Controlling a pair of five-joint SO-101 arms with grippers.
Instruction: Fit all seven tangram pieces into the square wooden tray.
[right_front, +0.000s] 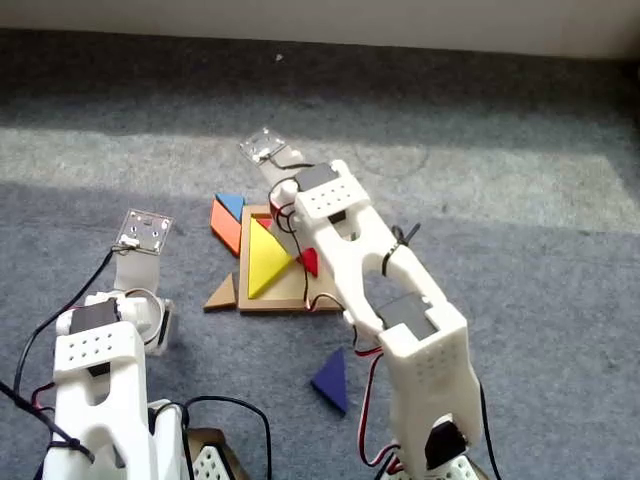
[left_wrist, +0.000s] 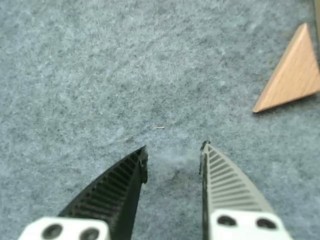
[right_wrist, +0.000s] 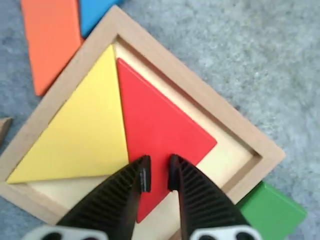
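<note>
The carpeted worktop (right_front: 500, 150) carries the square wooden tray (right_wrist: 200, 92), which lies under the right arm. Two of the seven pieces are inside it. The yellow triangle (right_wrist: 82, 135) sits with its long side against one wall. The red triangle (right_wrist: 160, 125) touches it edge to edge but stands off the adjoining wall, with a widening strip of bare floor between. Five pieces lie outside: the orange piece (right_wrist: 50, 40) and blue piece (right_wrist: 95, 10) just beside one corner, the green piece (right_wrist: 272, 212) against another wall, the dark blue triangle (right_front: 332, 380) well apart near the right arm's base, and the wooden triangle (left_wrist: 292, 72) close to the left arm. The right gripper (right_wrist: 159, 172) hangs over the red triangle at the seam with the yellow; its fingers are parted by a narrow gap and grasp nothing. The left gripper (left_wrist: 172, 155) is over bare carpet, fingers released and wide apart. The step in hand appears to be seating the red triangle. The next move probably calls for turning it until its long side meets the wall, since its present angle would likely block the remaining pieces.
</note>
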